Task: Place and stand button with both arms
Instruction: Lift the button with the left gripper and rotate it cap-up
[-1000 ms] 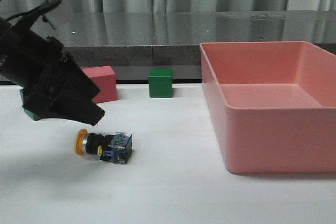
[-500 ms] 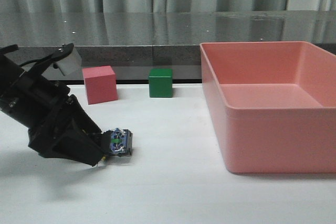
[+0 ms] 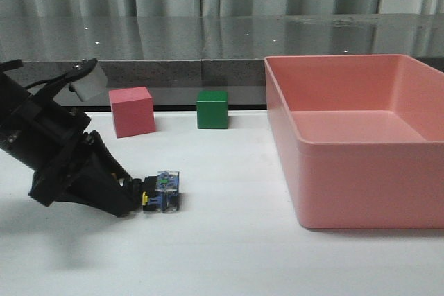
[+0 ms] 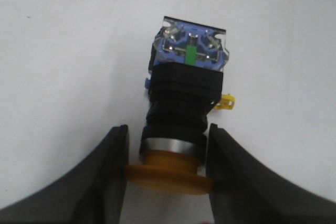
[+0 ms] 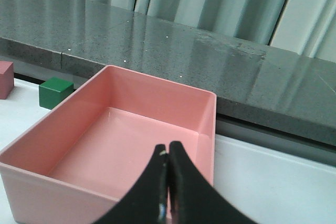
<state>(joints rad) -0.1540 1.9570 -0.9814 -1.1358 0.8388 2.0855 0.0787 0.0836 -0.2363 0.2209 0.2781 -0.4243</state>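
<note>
Two arms are meant to share this job, yet only the left arm (image 3: 59, 157) shows in the front view, at the lower left of the frame. Its left gripper (image 4: 167, 153) is down at the surface (image 3: 229, 254) with its fingers (image 4: 113, 156) set narrowly on either side of the button (image 3: 159, 192), which lies on its side left of centre, base block toward the pink bin (image 3: 354, 136). Whether the pads are truly pressing is hard to tell; in the left wrist view they sit at the metal collar and the rim of the yellow cap, touching or very nearly so.

Judging by its build, the button is a stiff, hard plastic piece, light enough for one gripper and not fragile. The round black body and smooth cap look slippery and apt to roll or twist between flat pads. The square clear-blue base, or the squared black shoulder just behind it, probably gives the surer hold, and the flat base is the face to stand it on.

The left wrist view shows the cap, the collar, the green strip on the base and a small yellow tab at the side; in the front view the gripper housing hides the cap end altogether. The front view alone places the pink cube (image 3: 132, 111) and green cube (image 3: 211, 109) farther back, well apart from the button. The right wrist view shows the right gripper (image 5: 167, 182) with fingers pressed together on nothing, poised over the bin at the lower middle of its frame.
</note>
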